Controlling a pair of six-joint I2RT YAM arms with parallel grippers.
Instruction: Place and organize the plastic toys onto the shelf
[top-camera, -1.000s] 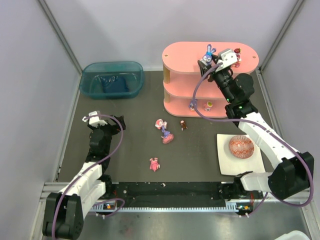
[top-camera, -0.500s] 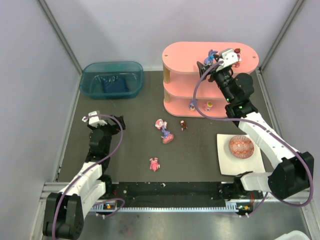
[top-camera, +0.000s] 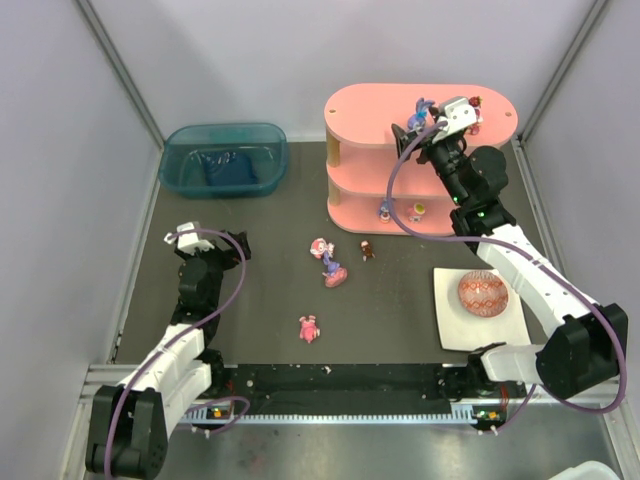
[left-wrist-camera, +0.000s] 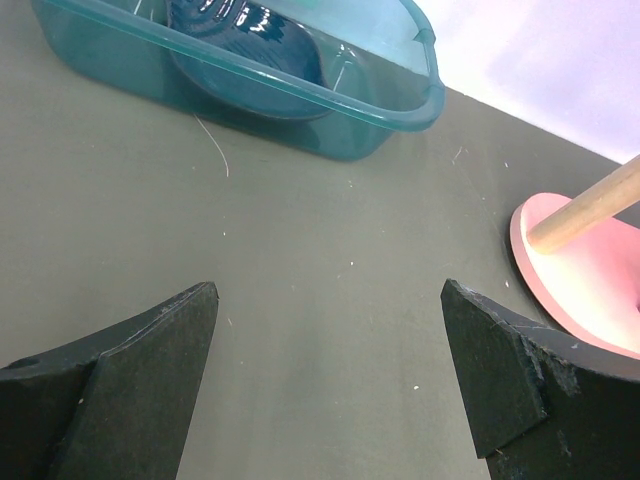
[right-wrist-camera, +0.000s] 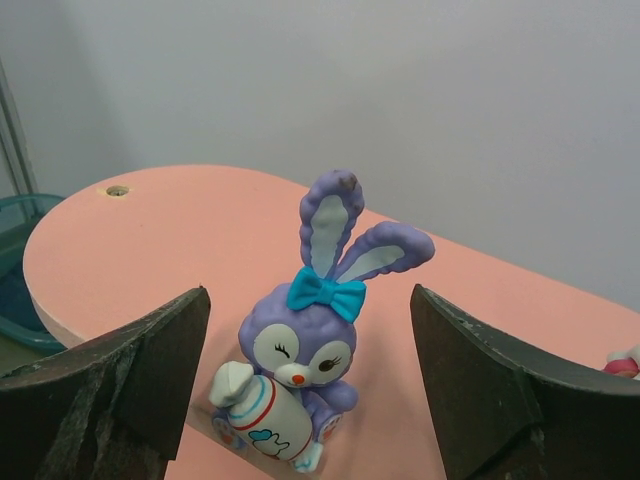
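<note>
The purple-blue bunny (right-wrist-camera: 300, 350) stands upright on the top board of the pink shelf (top-camera: 365, 108), also seen from above (top-camera: 421, 109). My right gripper (right-wrist-camera: 308, 300) is open, one finger on each side of the bunny, touching neither side; from above it sits over the top board (top-camera: 425, 124). A small red figurine (top-camera: 474, 103) stands at the top board's right end. Two tiny figurines (top-camera: 385, 210) stand on the bottom board. Several toys lie on the dark table: pink (top-camera: 320, 247), purple-pink (top-camera: 333, 272), dark red (top-camera: 367, 250), pink (top-camera: 308, 328). My left gripper (left-wrist-camera: 328, 300) is open and empty above the table (top-camera: 185, 238).
A teal bin (top-camera: 224, 158) stands at the back left, ahead of the left gripper (left-wrist-camera: 300, 70). The shelf's bottom board and a wooden post (left-wrist-camera: 585, 205) show at the left wrist view's right. A patterned red egg (top-camera: 483, 293) rests on a white plate (top-camera: 455, 335) at the right.
My right gripper's fingers have spread apart and let go of the bunny, which now stands on the top board. The left arm has not moved.
</note>
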